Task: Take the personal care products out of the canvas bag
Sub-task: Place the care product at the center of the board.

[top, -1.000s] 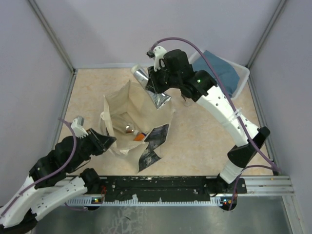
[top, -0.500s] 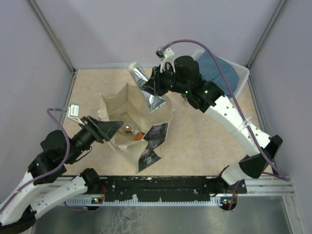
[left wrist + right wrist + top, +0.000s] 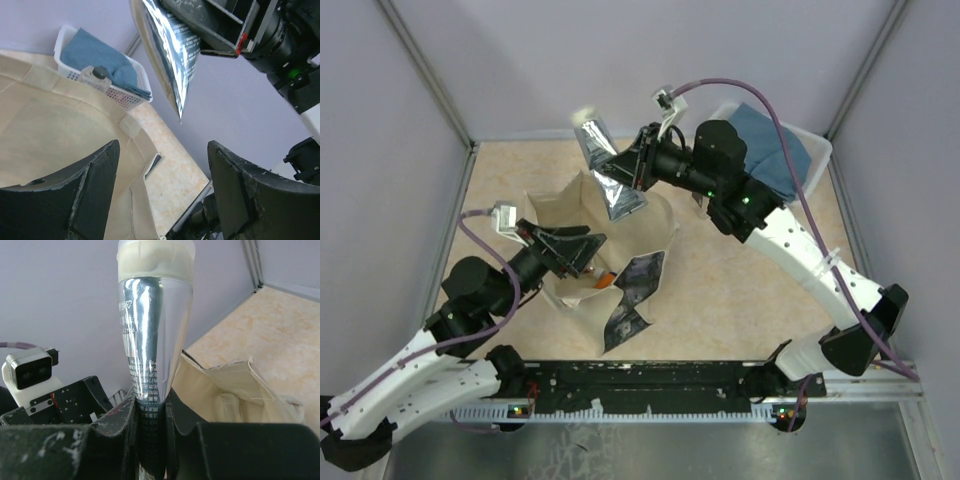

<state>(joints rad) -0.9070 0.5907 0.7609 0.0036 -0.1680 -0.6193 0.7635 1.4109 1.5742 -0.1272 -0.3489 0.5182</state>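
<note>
Top view, with both wrist views. The right fingers (image 3: pixel 623 168) were clenched on a silver tube (image 3: pixel 603 170), gripping it round its middle. They held it in the air above the far rim of the canvas bag (image 3: pixel 558 208), clear of the cloth. The tube's long axis ran across the fingers, cap pointing away to the far left.

The left fingers (image 3: pixel 588 250) were spread wide and grasped nothing. They pointed right, over the bag's open mouth, and whether they brushed the near-left rim could not be told. An orange-marked product (image 3: pixel 607 282) lay low inside the bag, just near-right of these fingertips; its long axis could not be read.

The left arm was the nearer one to what remained in the bag, so the next reach probably fell to it. The white basket (image 3: pixel 820 150), holding a blue cloth (image 3: pixel 770 140), stood on the tabletop (image 3: pixel 720 270) at the far right, beyond the right arm.
</note>
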